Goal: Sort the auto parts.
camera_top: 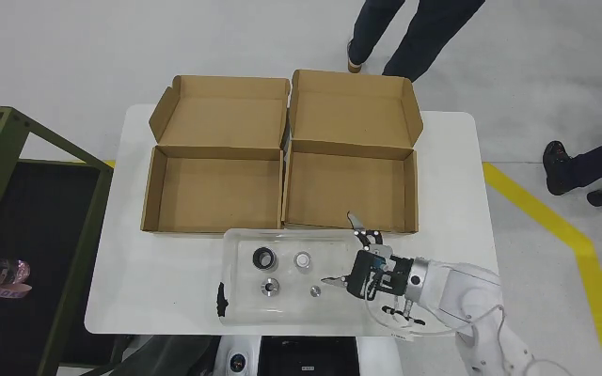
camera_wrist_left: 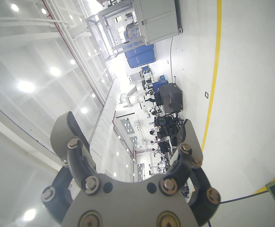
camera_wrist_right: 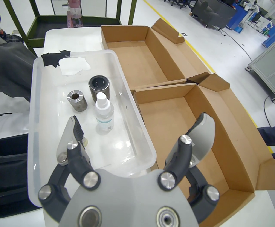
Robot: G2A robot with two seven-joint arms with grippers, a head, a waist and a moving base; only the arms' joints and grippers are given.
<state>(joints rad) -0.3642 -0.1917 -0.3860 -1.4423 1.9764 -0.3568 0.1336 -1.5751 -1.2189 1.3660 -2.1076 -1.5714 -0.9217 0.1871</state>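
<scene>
Above the clear bin (camera_top: 287, 310), the right tool (camera_wrist_right: 139, 119) hangs splayed and empty, bearing (camera_wrist_right: 98, 87), bushing (camera_wrist_right: 77, 101) and spray bottle (camera_wrist_right: 104, 114) unsorted inside, both cardboard boxes (camera_top: 221, 193) beyond unfilled.

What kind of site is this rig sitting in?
Probably an industrial workshop or robotics lab hall: yellow floor line, aluminium-framed enclosure, blue machine cabinets beside it.

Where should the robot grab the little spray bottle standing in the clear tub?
Probably from above, squeezing the spray bottle round its clear body, below the narrow cap. It stands upright, and the tub walls would get in the way of coming from the side.
</scene>
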